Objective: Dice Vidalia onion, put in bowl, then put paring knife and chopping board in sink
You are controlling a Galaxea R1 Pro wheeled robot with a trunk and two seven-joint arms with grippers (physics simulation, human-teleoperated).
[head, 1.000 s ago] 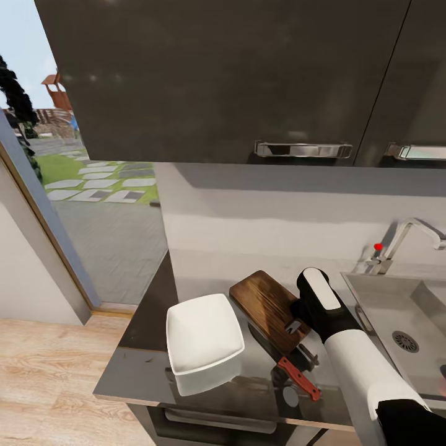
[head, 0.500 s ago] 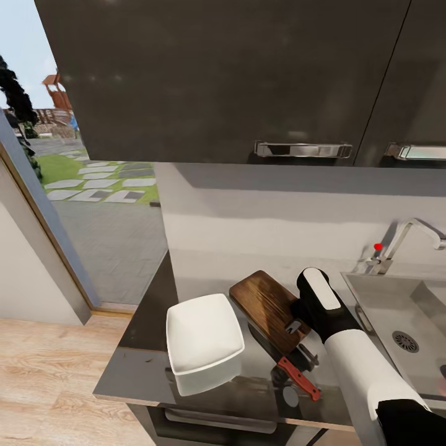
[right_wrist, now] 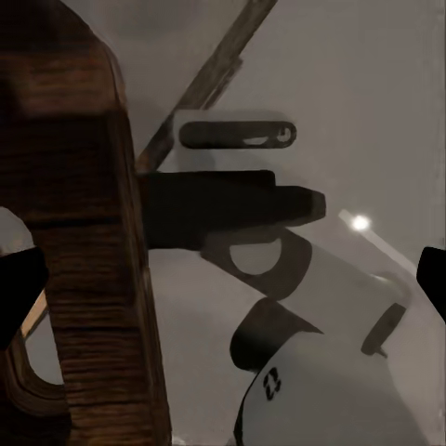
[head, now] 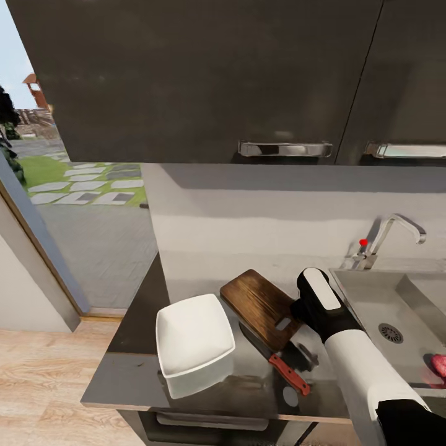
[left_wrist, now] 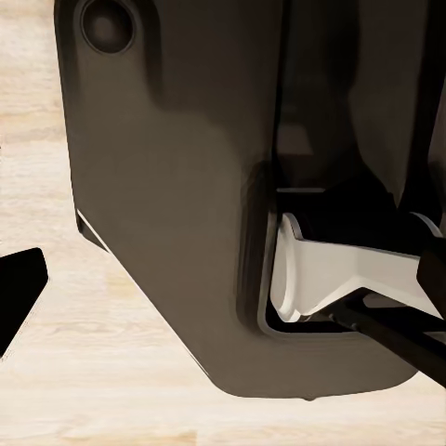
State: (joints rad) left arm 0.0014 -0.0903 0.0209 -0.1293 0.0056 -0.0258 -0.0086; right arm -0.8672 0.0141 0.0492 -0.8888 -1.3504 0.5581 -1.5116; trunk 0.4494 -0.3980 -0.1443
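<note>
Grey surface (head: 142,322) carrying empty bowl (head: 194,334), chopping board (head: 260,305) at its 3 o'clock, paring knife (head: 277,362) at board's 6; onion (head: 438,365) in sink (head: 371,297), undiced; right gripper (head: 296,337) near board's handle, opening unclear.

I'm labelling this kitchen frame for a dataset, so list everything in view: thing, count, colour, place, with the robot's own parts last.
bowl: 1, white, on the countertop left of the board
chopping board: 1, dark brown, on the countertop between bowl and sink
paring knife: 1, dark blade, red handle, in front of the board
countertop: 1, grey, reflective
sink: 1, grey steel, at the right
tap: 1, chrome, behind the sink
onion: 1, pinkish, in the sink at the picture's edge
upper cabinets: black, chrome handles
right arm: 1, white and black, claw at the board's handle end
</note>
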